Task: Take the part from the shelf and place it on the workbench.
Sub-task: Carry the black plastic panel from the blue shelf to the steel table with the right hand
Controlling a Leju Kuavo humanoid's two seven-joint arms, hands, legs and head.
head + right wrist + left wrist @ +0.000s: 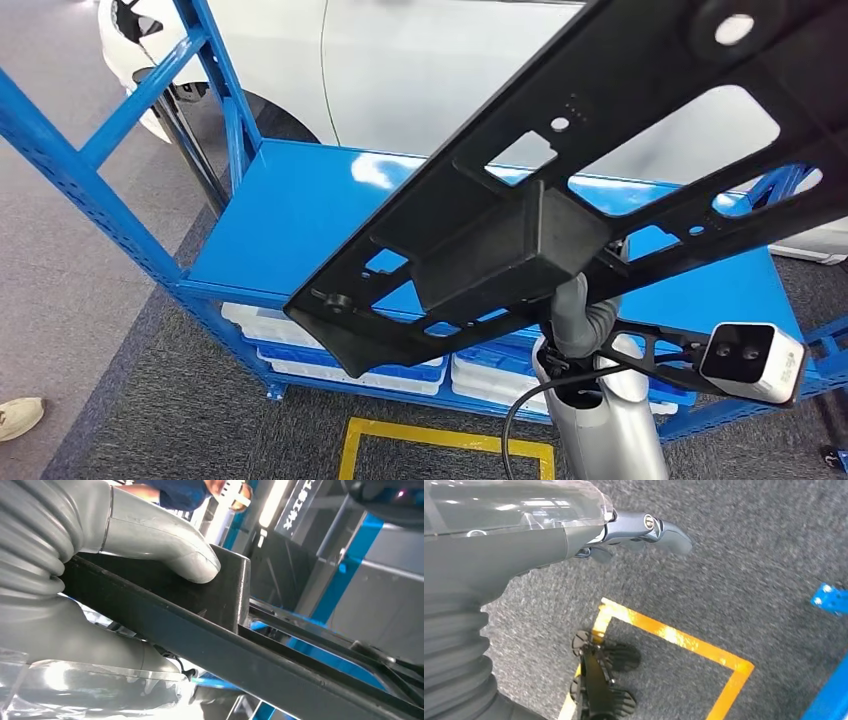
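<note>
Beside the blue shelf (290, 215), the robot's left hand (644, 530) hangs over grey carpet, fingers loosely apart, holding nothing. Rightward, its right hand (150, 535) grips the long black part (560, 190), lifted clear above the shelf top. Such a one-sided hold could let the part tip or strike the shelf frame. White bins (270, 328) sit below; contents unclear.

- You see a black part (560, 190) pierced with cut-outs
- You see a bright blue shelf (290, 210) above white bins (270, 325)
- You see speckled grey carpet (744, 545) crossed by yellow floor tape (684, 640)
- You see a white car body (420, 70)
</note>
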